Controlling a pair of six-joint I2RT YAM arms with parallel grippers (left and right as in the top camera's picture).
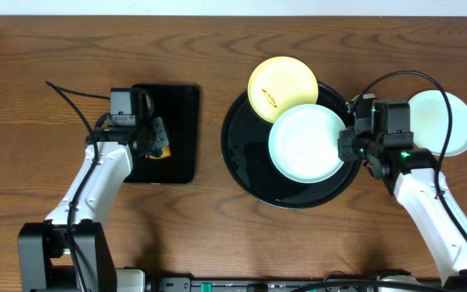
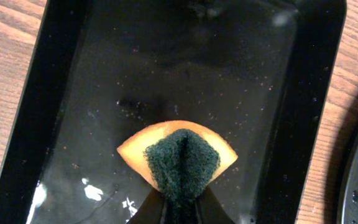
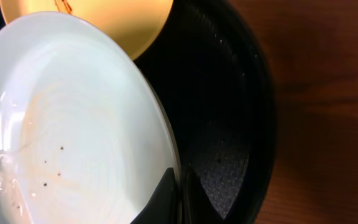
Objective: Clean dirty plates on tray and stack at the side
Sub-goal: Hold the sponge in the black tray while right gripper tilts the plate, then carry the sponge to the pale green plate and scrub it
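A mint-white plate (image 1: 306, 143) (image 3: 73, 124) with faint brown streaks and specks is held up above the round black tray (image 1: 250, 166) (image 3: 229, 130). My right gripper (image 1: 349, 148) (image 3: 180, 200) is shut on its right rim. A pale yellow plate (image 1: 282, 88) (image 3: 104, 25) with a brown smear overlaps the tray's far edge, partly under the mint plate. Another mint-white plate (image 1: 440, 122) rests on the table to the right of the tray. My left gripper (image 1: 159, 139) (image 2: 180, 208) is shut on an orange and dark green sponge (image 1: 162, 151) (image 2: 182, 155), folding it.
The sponge hangs over a smaller rectangular black tray (image 1: 177, 122) (image 2: 166, 74), wet with droplets, left of the round tray. Bare wooden table (image 1: 209, 227) surrounds both trays. Cables trail from both arms.
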